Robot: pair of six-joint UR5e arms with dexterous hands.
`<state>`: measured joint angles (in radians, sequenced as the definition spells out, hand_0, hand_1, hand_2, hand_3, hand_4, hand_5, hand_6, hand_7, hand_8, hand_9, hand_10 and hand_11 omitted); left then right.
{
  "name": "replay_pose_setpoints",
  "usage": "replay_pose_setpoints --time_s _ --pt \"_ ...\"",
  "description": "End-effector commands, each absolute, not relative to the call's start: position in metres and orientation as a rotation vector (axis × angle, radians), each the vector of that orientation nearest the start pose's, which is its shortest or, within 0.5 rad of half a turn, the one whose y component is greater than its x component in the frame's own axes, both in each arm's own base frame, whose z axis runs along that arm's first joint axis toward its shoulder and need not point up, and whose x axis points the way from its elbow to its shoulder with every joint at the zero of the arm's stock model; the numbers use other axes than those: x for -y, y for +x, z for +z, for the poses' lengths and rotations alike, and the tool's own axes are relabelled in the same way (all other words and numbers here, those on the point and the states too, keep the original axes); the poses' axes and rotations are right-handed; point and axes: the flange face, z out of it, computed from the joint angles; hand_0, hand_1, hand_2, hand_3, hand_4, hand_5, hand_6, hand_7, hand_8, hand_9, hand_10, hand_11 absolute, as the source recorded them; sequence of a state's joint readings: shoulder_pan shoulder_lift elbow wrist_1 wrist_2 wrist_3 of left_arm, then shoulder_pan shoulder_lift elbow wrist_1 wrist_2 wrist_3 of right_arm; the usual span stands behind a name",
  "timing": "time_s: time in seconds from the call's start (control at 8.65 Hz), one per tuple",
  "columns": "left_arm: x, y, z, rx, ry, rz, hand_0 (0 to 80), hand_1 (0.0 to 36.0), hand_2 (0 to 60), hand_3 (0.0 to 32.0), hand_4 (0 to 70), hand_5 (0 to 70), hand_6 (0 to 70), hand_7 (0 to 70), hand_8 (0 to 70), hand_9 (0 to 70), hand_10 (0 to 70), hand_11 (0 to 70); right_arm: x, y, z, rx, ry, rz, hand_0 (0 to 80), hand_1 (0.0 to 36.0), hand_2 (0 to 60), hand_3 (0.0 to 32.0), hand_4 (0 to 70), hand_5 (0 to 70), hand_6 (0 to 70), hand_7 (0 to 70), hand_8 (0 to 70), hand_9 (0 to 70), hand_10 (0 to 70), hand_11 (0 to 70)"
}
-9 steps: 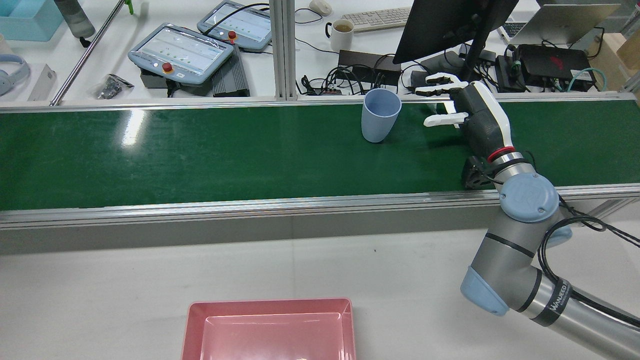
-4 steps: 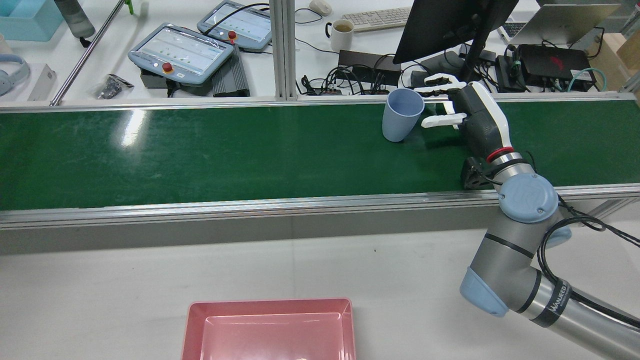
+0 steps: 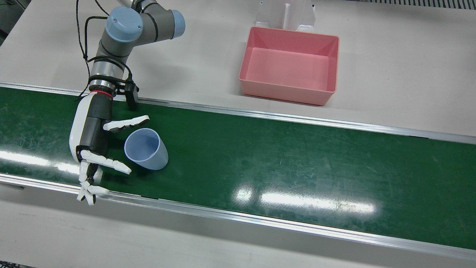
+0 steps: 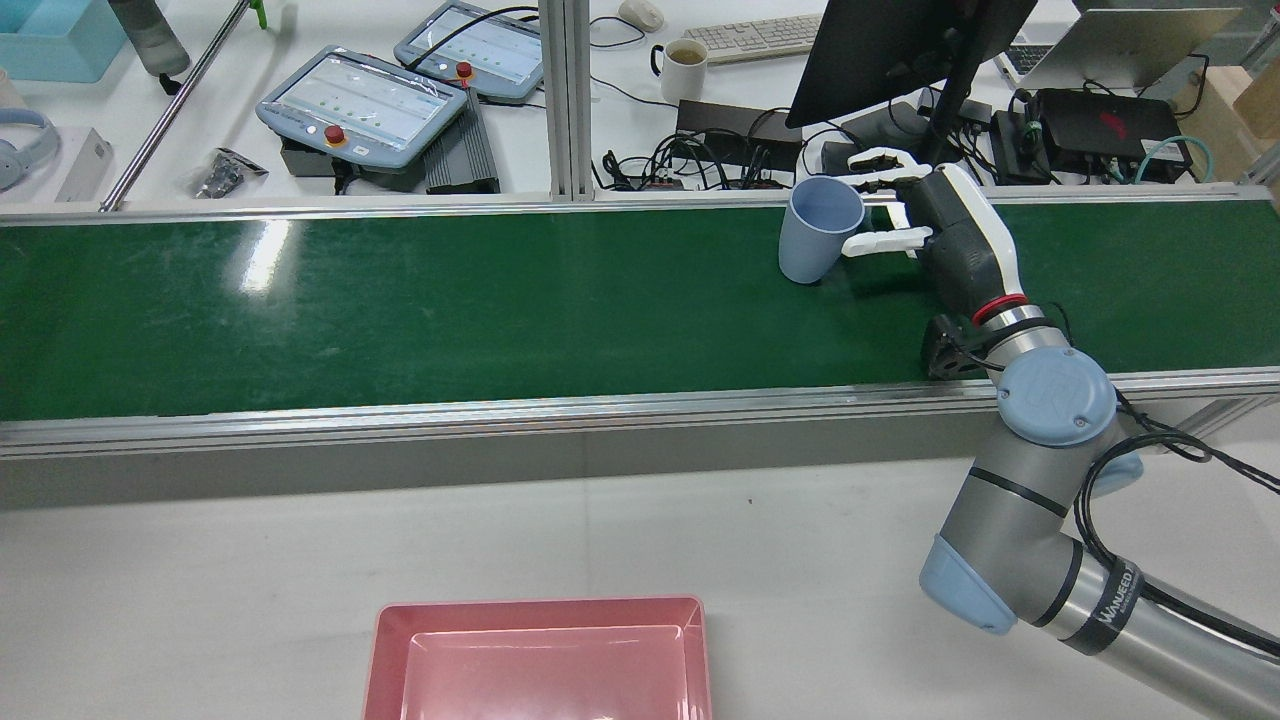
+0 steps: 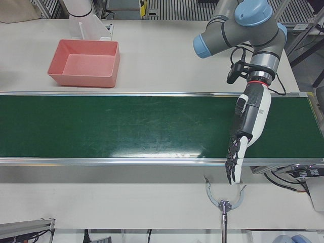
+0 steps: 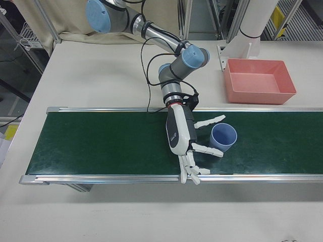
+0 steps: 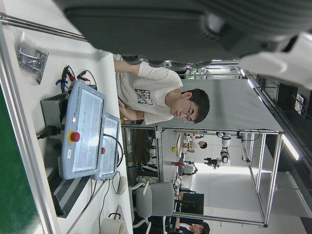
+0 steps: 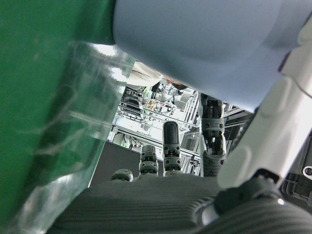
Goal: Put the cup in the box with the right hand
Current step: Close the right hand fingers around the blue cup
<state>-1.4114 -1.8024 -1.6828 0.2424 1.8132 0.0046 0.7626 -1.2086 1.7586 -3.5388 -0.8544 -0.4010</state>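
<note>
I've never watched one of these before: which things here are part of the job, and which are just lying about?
Part of the job:
blue cup
pink box
right hand
green belt

Lying about:
control tablets
mug
keyboard
monitor

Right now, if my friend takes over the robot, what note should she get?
Right hand: open, fingers spread on two sides of the blue cup, not closed on it.
Left hand: open, holding nothing, over the far end of the green belt.
The cup stands upright on the belt. The pink box is empty on the white table.
Done: reaching the cup. Left: grab, lift, carry it to the box, let go.
</note>
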Motion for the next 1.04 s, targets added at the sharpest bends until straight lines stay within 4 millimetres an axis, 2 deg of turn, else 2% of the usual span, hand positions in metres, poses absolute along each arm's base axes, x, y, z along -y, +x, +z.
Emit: replay_pose_setpoints --time_s 0.0,0.35,0.46,0.58,0.69,0.81,0.92 --pt "0.583 -0.017 0.533 -2.099 -0.397 -1.891 0.0 0.0 0.0 0.0 0.0 0.0 0.0 0.0 0.0 0.0 0.0 0.0 0.541 -0.277 0.439 -2.542 -0.28 -2.24 49.8 2.8 0.0 3.6 46.6 1.4 6.8 42.7 4.6 14.8 0.0 0.0" --pt "0.583 -0.017 0.533 -2.099 -0.397 -1.891 0.0 0.0 0.0 0.0 0.0 0.0 0.0 0.0 0.0 0.0 0.0 0.0 0.54 -0.274 0.428 -2.535 -0.291 -2.234 50.9 4.1 0.0 4.0 46.6 1.8 7.4 46.0 5.0 15.9 0.0 0.0" --pt "0.583 -0.017 0.533 -2.099 -0.397 -1.891 0.0 0.0 0.0 0.0 0.0 0.0 0.0 0.0 0.0 0.0 0.0 0.0 0.538 -0.271 0.426 -2.527 -0.306 -2.247 53.7 6.7 0.0 0.4 54.8 2.5 8.9 51.1 5.8 17.7 0.0 0.0" --pt "0.583 -0.017 0.533 -2.099 -0.397 -1.891 0.0 0.0 0.0 0.0 0.0 0.0 0.0 0.0 0.0 0.0 0.0 0.0 0.535 -0.268 0.425 -2.527 -0.307 -2.249 63.0 12.8 0.0 0.0 70.0 4.1 12.6 60.4 8.1 21.1 0.0 0.0" --pt "0.583 -0.017 0.533 -2.099 -0.397 -1.891 0.0 0.0 0.0 0.0 0.0 0.0 0.0 0.0 0.0 0.0 0.0 0.0 0.534 -0.265 0.424 -2.527 -0.307 -2.245 80.0 18.5 0.0 0.0 70.0 4.9 17.0 70.0 10.8 26.4 1.0 2.6" --pt "0.583 -0.017 0.533 -2.099 -0.397 -1.891 0.0 0.0 0.0 0.0 0.0 0.0 0.0 0.0 0.0 0.0 0.0 0.0 0.531 -0.262 0.42 -2.527 -0.306 -2.243 80.0 24.7 2.4 0.0 70.0 6.2 19.2 70.0 12.1 29.6 2.2 4.6" --pt "0.583 -0.018 0.533 -2.1 -0.396 -1.892 0.0 0.0 0.0 0.0 0.0 0.0 0.0 0.0 0.0 0.0 0.0 0.0 0.524 -0.254 0.41 -2.531 -0.302 -2.23 80.0 24.6 6.8 0.0 70.0 6.2 20.1 70.0 12.7 31.6 1.8 4.0"
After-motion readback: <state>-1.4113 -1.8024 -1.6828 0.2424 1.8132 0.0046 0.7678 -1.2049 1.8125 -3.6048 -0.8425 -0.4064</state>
